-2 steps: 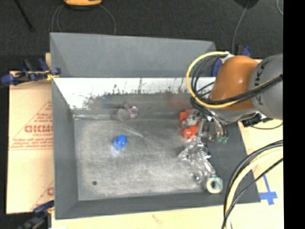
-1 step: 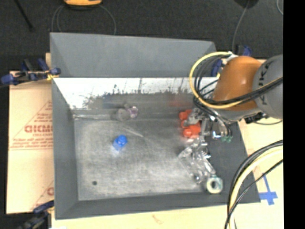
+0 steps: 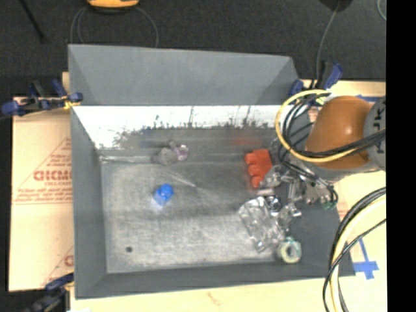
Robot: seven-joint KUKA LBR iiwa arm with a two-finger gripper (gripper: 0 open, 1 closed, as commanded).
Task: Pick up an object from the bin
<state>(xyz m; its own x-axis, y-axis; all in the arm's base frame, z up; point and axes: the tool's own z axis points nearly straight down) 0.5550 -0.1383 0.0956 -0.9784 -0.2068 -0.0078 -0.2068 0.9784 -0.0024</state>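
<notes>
My gripper (image 3: 285, 199) is low at the bin's right side, just above a crumpled clear plastic piece (image 3: 259, 223) that lies on the floor near the right wall. A red blocky thing (image 3: 258, 165) sits right beside the gripper, to its upper left. A small pale ring-shaped roll (image 3: 290, 250) lies below the gripper in the front right corner. I see nothing held in the gripper.
A small blue thing (image 3: 162, 193) lies left of the bin's middle. A clear, faintly purple thing (image 3: 174, 153) rests by the back wall. The arm, with its orange cover and cables, hangs over the bin's right rim.
</notes>
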